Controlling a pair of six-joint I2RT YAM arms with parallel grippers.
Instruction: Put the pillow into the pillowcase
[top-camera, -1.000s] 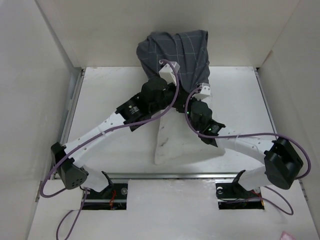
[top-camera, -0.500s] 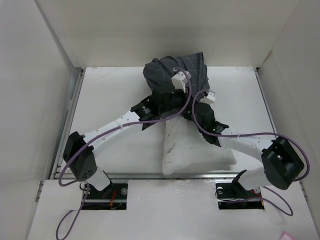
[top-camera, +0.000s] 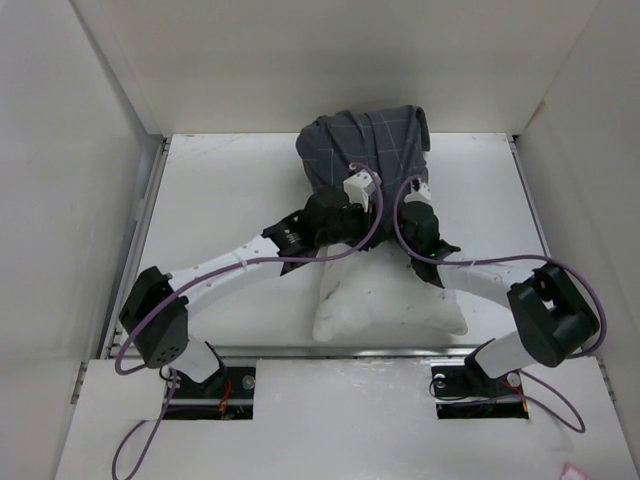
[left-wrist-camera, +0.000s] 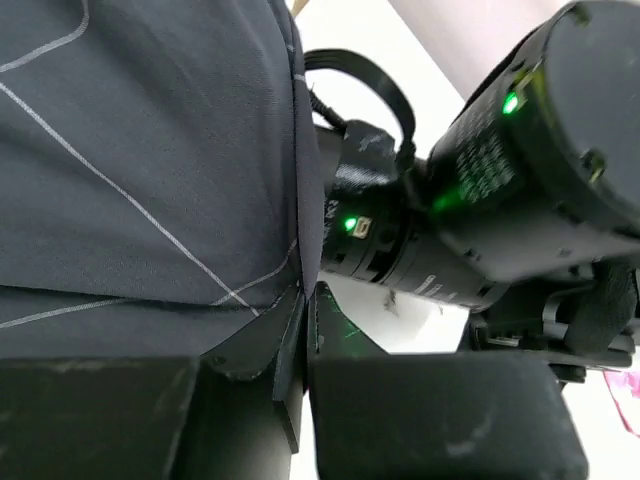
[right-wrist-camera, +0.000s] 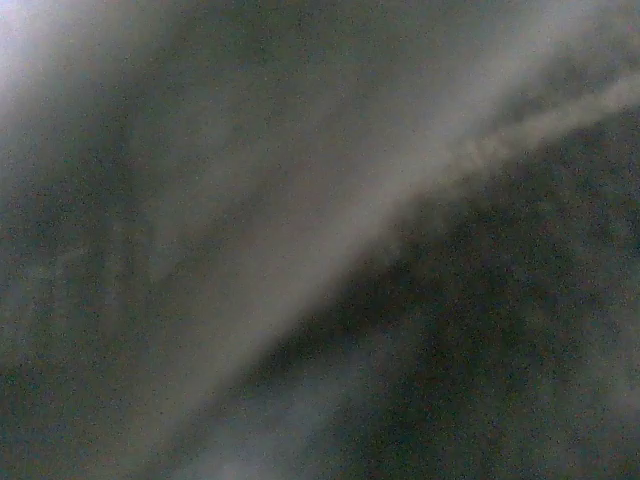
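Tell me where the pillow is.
In the top view, the pillow lies on the table, right of centre near the front edge, its far end covered by the pillowcase.

The middle of the desk is crowded. The pillow runs from the near edge toward the back wall, its far end under the bunched pillowcase. Both arms meet over it, and the left tool and right tool sit just beside each other with hardly a gap between. Bare desk lies open on either side of the pillow, out to the left wall and right wall. Cloth fills the whole right wrist view.
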